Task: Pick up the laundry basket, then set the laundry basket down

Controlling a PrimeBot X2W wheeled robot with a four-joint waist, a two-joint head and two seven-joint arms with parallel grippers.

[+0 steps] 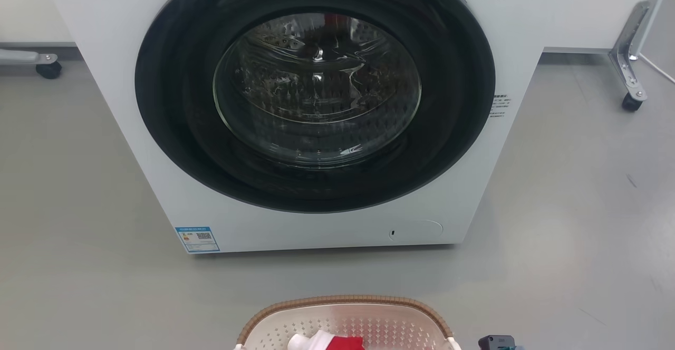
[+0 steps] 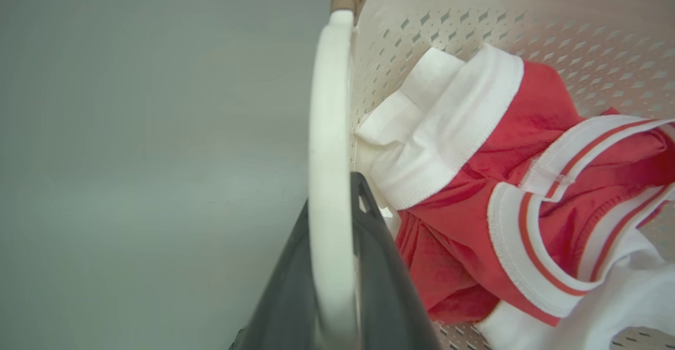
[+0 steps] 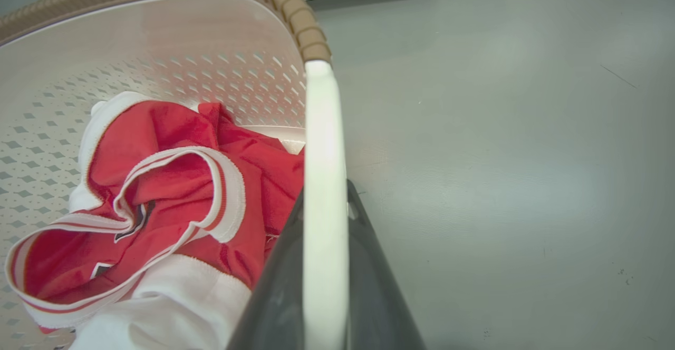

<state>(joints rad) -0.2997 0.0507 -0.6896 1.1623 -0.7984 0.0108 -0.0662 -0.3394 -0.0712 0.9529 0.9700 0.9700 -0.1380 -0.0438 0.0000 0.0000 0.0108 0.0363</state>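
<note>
Head view: you see the laundry basket (image 1: 343,301) at the lower edge, in front of the washing machine (image 1: 316,229) and apart from it. Wrist views: your left gripper (image 2: 332,202) pinches one white loop handle (image 2: 328,102), your right gripper (image 3: 325,197) pinches the other handle (image 3: 322,118); a red-and-white garment (image 2: 474,181) lies inside

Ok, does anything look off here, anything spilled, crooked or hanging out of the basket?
Nothing stands out. The clothes lie inside the basket, none over the rim where it shows, and no spill shows on the floor. The left gripper and right gripper are shut squarely on its handles.
</note>
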